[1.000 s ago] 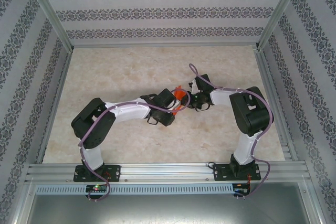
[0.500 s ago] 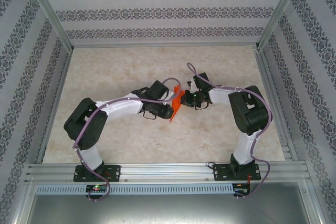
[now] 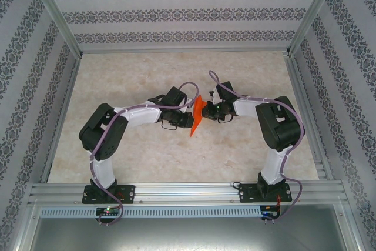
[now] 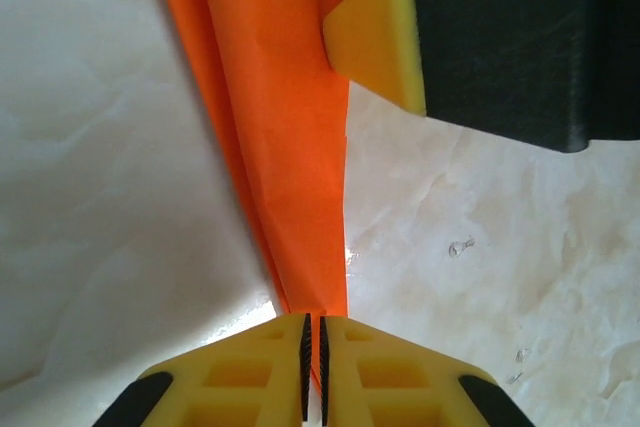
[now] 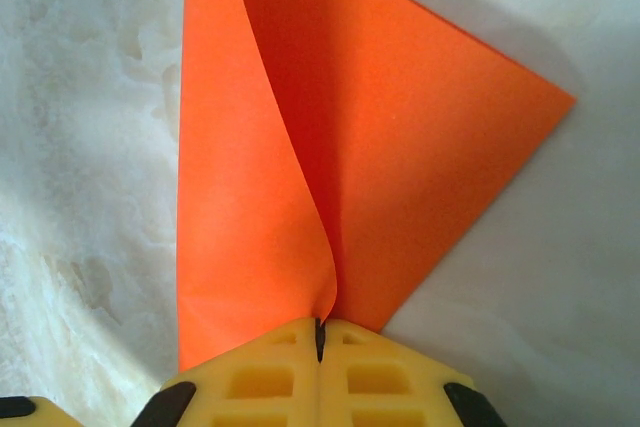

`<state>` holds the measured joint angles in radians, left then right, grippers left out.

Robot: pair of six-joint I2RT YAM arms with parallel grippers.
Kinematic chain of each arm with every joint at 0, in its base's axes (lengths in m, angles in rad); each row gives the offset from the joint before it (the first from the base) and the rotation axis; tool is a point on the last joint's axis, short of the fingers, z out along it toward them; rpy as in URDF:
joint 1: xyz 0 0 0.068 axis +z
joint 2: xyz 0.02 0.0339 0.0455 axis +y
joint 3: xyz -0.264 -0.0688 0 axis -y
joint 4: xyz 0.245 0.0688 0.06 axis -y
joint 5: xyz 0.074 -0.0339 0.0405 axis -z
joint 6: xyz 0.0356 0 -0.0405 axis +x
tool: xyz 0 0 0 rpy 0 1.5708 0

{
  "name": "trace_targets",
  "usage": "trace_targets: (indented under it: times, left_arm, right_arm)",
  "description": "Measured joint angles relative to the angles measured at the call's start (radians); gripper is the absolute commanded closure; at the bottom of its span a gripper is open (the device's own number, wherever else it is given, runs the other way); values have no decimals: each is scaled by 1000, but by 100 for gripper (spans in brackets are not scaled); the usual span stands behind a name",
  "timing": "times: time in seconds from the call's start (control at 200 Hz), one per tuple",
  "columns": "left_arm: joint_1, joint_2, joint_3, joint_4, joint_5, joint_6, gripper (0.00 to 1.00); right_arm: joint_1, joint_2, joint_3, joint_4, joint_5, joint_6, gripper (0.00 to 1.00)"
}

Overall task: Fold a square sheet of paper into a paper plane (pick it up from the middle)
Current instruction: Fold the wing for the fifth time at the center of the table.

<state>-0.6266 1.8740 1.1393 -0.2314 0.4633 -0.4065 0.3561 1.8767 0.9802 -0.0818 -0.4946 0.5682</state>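
Orange-red and folded, the square sheet of paper (image 5: 400, 167) hangs over the middle of the table (image 3: 117, 86), with the left gripper (image 4: 312, 347) partly open around one end and the right gripper (image 5: 320, 332) pinched shut on the other, probably to tension the crease.

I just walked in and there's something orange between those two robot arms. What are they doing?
The robot is folding a sheet of orange paper into a plane. The left end effector is partly open around one edge of the paper. The right end effector is shut on another part, and the paper is between them near the middle of the table. It is loosely folded over and has no plane shape yet.
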Motion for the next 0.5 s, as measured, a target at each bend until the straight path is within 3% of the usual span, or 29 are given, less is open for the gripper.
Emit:
trace_targets:
  times: [0.5]
  left_arm:
    - [0,47,8,24,57,-22,87]
  right_arm:
    - [0,0,-3,7,0,0,100]
